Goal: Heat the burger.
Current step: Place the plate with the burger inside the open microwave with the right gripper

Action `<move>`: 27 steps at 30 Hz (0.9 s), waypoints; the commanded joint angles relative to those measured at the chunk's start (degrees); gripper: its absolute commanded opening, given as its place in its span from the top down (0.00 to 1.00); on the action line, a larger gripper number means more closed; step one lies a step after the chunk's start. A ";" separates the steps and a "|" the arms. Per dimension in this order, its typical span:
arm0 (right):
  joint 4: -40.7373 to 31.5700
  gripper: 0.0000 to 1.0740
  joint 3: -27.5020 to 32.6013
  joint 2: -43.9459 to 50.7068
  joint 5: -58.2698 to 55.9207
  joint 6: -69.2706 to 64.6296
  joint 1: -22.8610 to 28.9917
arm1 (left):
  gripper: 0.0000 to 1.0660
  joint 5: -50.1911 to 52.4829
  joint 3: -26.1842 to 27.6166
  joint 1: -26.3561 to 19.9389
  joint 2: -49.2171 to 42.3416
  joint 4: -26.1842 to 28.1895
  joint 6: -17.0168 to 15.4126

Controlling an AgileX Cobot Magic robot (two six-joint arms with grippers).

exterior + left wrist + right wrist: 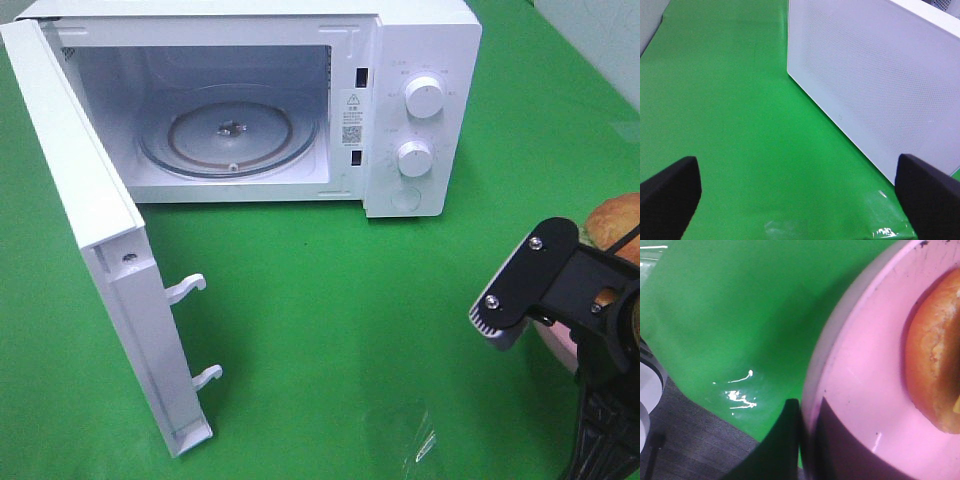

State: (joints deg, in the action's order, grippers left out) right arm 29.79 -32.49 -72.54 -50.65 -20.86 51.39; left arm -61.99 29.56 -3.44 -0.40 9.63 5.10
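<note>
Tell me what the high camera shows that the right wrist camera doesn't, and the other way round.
Only the high camera: the microwave, its door swung wide open, the glass turntable inside and two knobs on the front.
Only the right wrist camera: the right pincer closed on the rim of the pink plate, one finger inside and one outside.
Both: the burger, partly cut off at the picture's edge, and the green cloth.
</note>
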 commanded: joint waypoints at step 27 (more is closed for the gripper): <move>6.36 1.00 0.06 0.80 -0.11 8.08 18.33 | 0.08 0.63 -0.11 0.17 -0.80 0.23 -0.23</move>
State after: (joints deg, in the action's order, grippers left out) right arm 33.06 -32.49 -72.54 -50.31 -13.87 69.67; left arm -61.99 29.56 -3.44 -0.40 9.63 5.10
